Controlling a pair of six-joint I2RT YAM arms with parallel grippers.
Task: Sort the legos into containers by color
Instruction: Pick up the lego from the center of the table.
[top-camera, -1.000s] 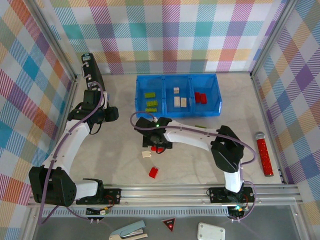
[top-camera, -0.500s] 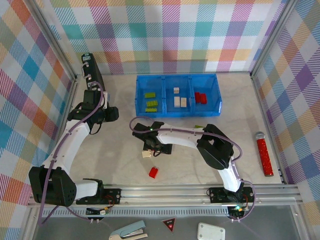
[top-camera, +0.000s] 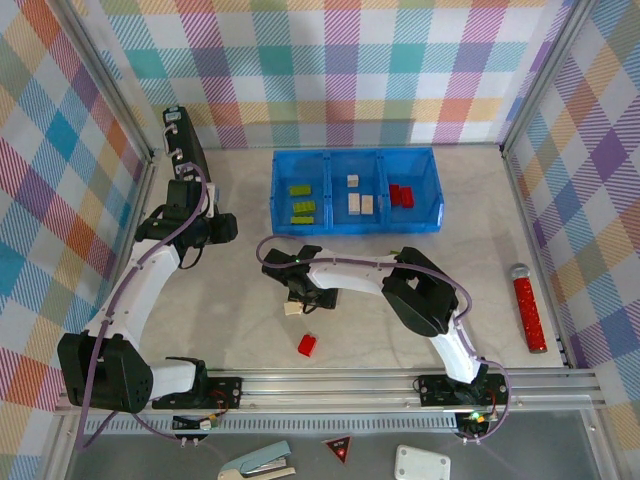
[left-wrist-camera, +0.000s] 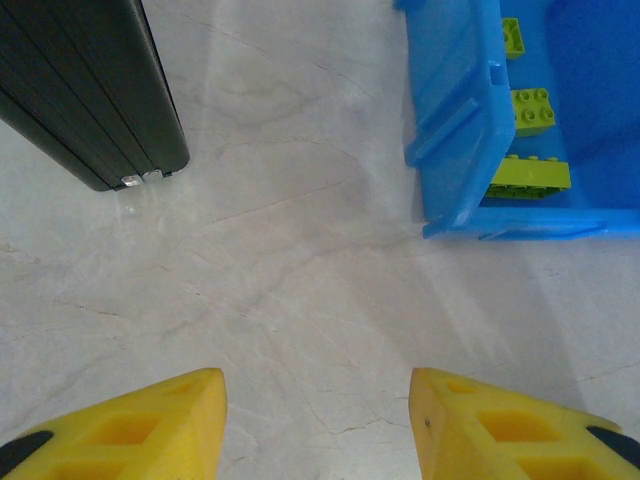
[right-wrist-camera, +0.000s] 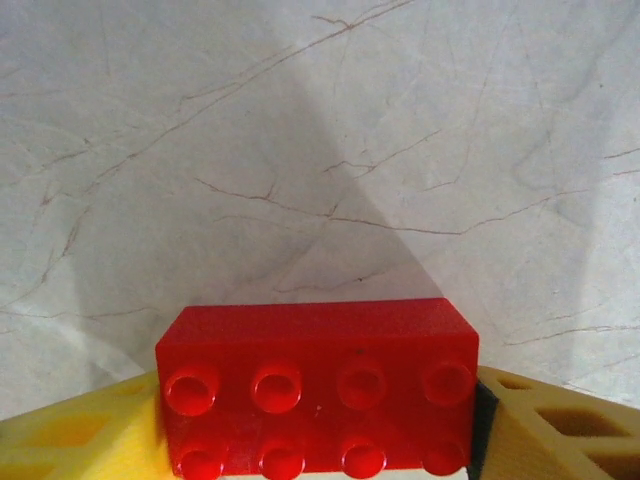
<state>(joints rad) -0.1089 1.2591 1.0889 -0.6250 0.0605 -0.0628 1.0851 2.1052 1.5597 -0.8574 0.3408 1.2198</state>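
My right gripper (right-wrist-camera: 316, 425) is closing on a red lego (right-wrist-camera: 316, 385), studs toward the camera, just above the bare table. From above, that gripper (top-camera: 303, 290) hovers at the table's middle, just above a loose cream lego (top-camera: 293, 309). Another red lego (top-camera: 307, 345) lies nearer the front. The blue tray (top-camera: 432, 190) holds green legos (top-camera: 300, 205) on the left, cream ones (top-camera: 358, 202) in the middle and red ones (top-camera: 400, 195) on the right. My left gripper (top-camera: 226, 228) is open over bare table, left of the tray (left-wrist-camera: 450, 130); its jaws (left-wrist-camera: 318, 420) hold nothing.
A black upright device (top-camera: 185, 150) (left-wrist-camera: 90, 90) stands at the back left, close to the left arm. A red cylinder with a grey cap (top-camera: 527, 307) lies by the right wall. Checked walls enclose the table on three sides.
My right gripper has come down to the red lego, and its elbow has swung leftward. The left arm has stayed still.
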